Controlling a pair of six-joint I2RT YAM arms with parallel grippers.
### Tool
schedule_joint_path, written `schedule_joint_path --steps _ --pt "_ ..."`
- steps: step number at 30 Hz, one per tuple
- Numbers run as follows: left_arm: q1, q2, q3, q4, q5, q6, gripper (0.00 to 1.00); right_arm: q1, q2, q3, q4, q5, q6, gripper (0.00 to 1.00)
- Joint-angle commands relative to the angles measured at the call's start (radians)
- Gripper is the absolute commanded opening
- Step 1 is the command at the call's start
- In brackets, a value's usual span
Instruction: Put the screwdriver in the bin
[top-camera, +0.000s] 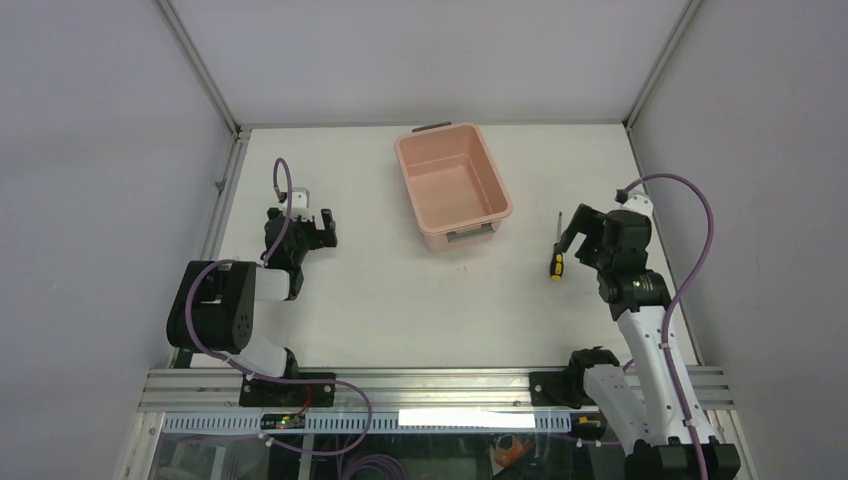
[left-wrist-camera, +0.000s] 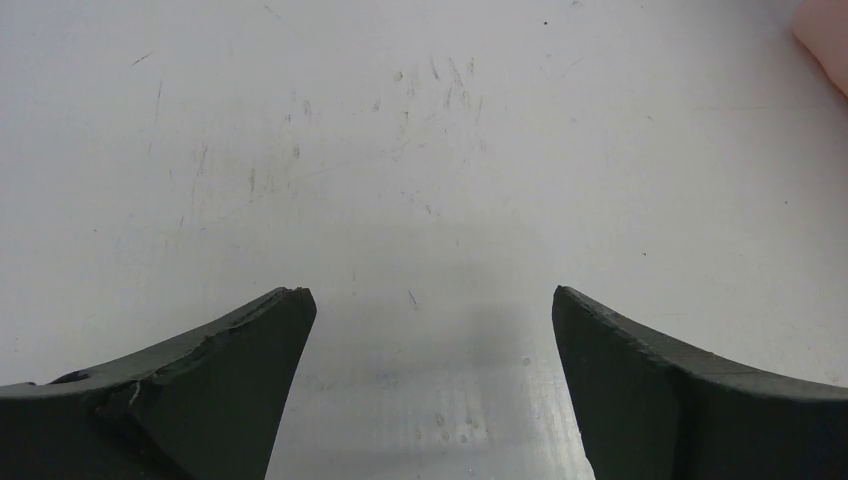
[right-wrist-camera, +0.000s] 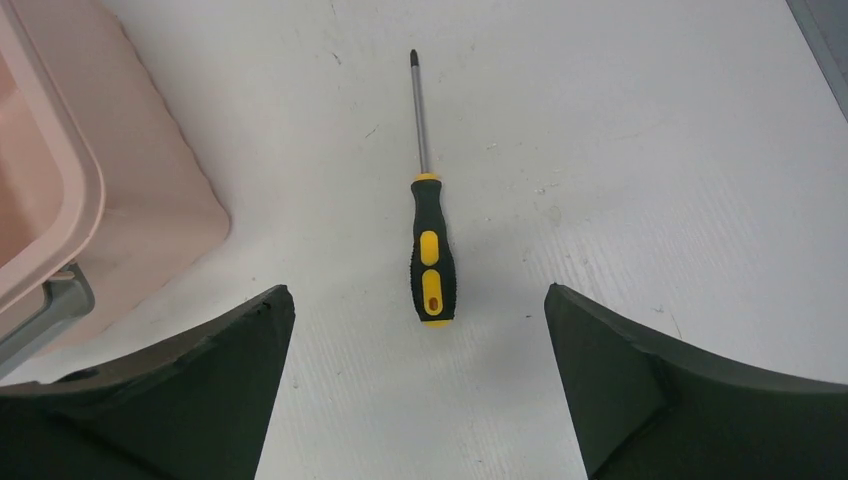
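Note:
The screwdriver (top-camera: 556, 258) lies flat on the white table, right of the bin, yellow-and-black handle toward the near side, grey shaft pointing away. In the right wrist view the screwdriver (right-wrist-camera: 430, 255) lies centred just ahead of my open fingers. My right gripper (top-camera: 578, 236) is open and empty, just right of the screwdriver and above the table. The salmon-pink bin (top-camera: 452, 184) stands empty at the back centre; its corner and grey handle show in the right wrist view (right-wrist-camera: 60, 215). My left gripper (top-camera: 312, 228) is open and empty over bare table at the left.
Grey enclosure walls with metal frame posts bound the table at the back and sides. An aluminium rail (top-camera: 430, 385) runs along the near edge by the arm bases. A sliver of the bin (left-wrist-camera: 828, 35) shows at the left wrist view's top right.

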Motion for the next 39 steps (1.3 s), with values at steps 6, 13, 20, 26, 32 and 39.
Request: schedule_joint_path --steps 6,13,20,26,32,39 --pt "-0.009 -0.034 -0.003 0.026 0.008 -0.016 0.99 -0.002 0.182 0.237 -0.039 -0.094 0.031 0.99" --pt "-0.008 -0.035 -0.003 0.027 0.008 -0.016 0.99 -0.001 0.556 0.426 -0.223 -0.136 0.034 0.99" --pt "-0.009 -0.035 -0.003 0.026 0.008 -0.016 0.99 -0.002 0.811 0.426 -0.152 -0.11 -0.006 0.92" --pt "-0.009 -0.035 -0.003 0.027 0.008 -0.016 0.99 -0.002 0.887 0.372 -0.147 -0.114 0.03 0.79" --pt "-0.009 -0.034 -0.003 0.026 0.008 -0.016 0.99 -0.002 0.935 0.297 -0.13 -0.137 0.06 0.65" --pt "-0.009 -0.035 -0.002 0.026 0.008 -0.016 0.99 -0.003 0.947 0.327 -0.096 -0.127 0.016 0.1"
